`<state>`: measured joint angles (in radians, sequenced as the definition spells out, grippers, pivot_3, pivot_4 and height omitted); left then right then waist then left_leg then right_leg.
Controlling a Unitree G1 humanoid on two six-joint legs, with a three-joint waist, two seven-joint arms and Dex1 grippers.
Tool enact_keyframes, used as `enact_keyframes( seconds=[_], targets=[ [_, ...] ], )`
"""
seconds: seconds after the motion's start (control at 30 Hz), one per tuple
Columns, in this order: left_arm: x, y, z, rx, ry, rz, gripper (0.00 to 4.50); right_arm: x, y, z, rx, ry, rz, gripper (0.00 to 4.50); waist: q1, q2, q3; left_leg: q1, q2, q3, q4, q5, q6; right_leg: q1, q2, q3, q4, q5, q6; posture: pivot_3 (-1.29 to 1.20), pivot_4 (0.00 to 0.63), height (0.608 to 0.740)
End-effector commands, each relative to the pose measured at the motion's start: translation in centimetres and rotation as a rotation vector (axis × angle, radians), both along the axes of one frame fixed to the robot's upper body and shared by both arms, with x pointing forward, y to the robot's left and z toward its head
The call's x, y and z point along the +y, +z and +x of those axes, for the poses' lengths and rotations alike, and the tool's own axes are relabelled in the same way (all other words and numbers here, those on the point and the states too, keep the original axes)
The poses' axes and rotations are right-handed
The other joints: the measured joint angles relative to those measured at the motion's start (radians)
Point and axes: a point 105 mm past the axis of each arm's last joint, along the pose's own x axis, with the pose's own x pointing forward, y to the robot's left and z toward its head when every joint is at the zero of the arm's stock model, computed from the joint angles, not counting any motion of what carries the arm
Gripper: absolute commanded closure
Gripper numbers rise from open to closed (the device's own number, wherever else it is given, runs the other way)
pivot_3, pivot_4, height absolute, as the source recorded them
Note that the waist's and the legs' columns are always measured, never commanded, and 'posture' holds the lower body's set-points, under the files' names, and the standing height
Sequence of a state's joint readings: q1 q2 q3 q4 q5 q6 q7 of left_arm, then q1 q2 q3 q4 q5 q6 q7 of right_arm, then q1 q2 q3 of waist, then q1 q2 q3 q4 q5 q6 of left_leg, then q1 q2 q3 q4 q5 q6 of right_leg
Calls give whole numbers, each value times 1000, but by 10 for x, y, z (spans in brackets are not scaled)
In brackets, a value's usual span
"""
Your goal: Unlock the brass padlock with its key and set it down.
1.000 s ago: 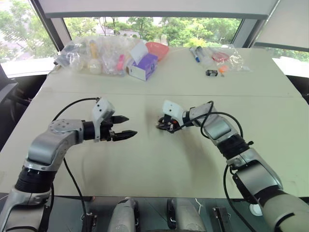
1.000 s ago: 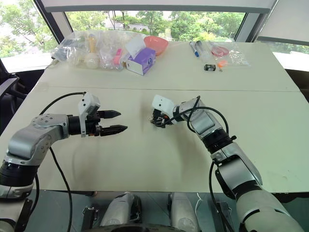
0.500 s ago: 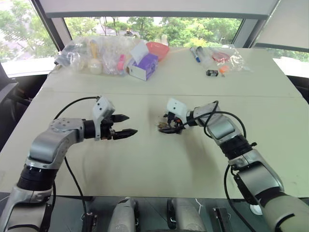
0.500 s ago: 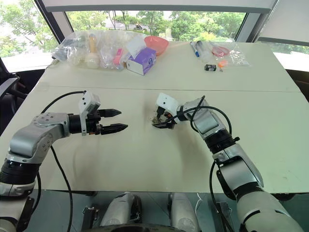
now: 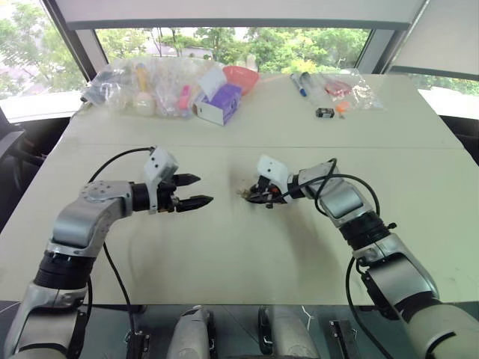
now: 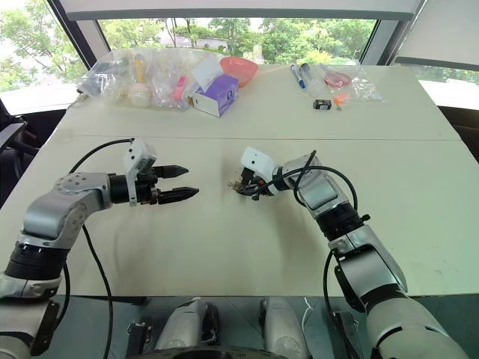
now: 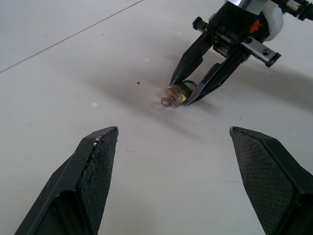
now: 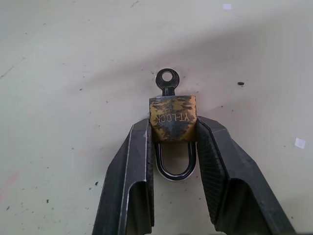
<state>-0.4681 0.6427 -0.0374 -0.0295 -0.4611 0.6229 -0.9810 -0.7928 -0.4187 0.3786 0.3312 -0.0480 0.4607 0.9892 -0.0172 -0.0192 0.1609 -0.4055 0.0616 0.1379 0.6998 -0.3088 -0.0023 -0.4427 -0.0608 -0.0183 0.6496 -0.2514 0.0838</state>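
Observation:
The brass padlock [image 8: 172, 119] lies on the white table [image 5: 247, 254] at its centre, its silvery shackle [image 8: 174, 164] pointing back between the fingers. Its key [image 8: 167, 81] sticks out of the body's far end. My right gripper [image 8: 172, 128] is shut on the padlock, one finger pressing each side of the body. The same grip appears in the left wrist view, with the padlock [image 7: 177, 93] between the black fingertips. My left gripper [image 5: 193, 191] hovers open a short way left of the lock, pointing toward it with nothing between its fingers.
Along the table's far edge lie clear bags of items [image 5: 142, 82], a purple-and-white box [image 5: 218, 103], a red bowl [image 5: 241, 76], a marker [image 5: 298, 84] and a small black-and-white block [image 5: 324, 113]. A seam [image 5: 374, 147] crosses the table beyond the grippers.
My right gripper's fingers, spread around the padlock earlier, have shut on its body. The left arm has barely moved.

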Motion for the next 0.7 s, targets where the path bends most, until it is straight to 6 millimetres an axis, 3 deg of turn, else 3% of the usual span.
enact_keyframes(
  seconds=[0.03,0.2,0.4,0.43,0.5,0.7],
  targets=[
    [-2,20,8,-10,-8,-134,676,0,50,-1,-341,98,-8,3827,8,1,1,-1,0,0,0,0,0,-1,0,0,0,0,0,0,150,734],
    [-10,43,10,18,-95,-287,676,-6,90,-17,-576,152,-32,3827,4,0,1,-3,-1,-1,0,0,0,-2,-1,0,-2,0,0,0,150,734],
    [-37,55,14,47,-208,-355,676,-3,102,-29,-596,127,10,3827,6,1,1,-2,0,0,0,0,0,-1,0,-1,-1,0,0,0,150,734],
    [-41,57,13,67,-233,-377,442,-3,103,-29,-602,120,13,3827,7,1,1,-2,-1,0,1,0,0,-1,0,-1,-1,0,0,0,150,734],
    [-44,58,15,75,-248,-378,18,-1,104,-30,-605,113,16,3827,5,1,1,-2,-1,0,1,0,0,-1,0,-1,-1,0,0,0,150,734],
    [-50,54,29,40,-215,-344,18,3,109,-37,-623,107,24,3827,3,1,1,-2,-1,-1,0,0,0,-1,0,-1,-1,0,0,0,150,734]
  ],
)
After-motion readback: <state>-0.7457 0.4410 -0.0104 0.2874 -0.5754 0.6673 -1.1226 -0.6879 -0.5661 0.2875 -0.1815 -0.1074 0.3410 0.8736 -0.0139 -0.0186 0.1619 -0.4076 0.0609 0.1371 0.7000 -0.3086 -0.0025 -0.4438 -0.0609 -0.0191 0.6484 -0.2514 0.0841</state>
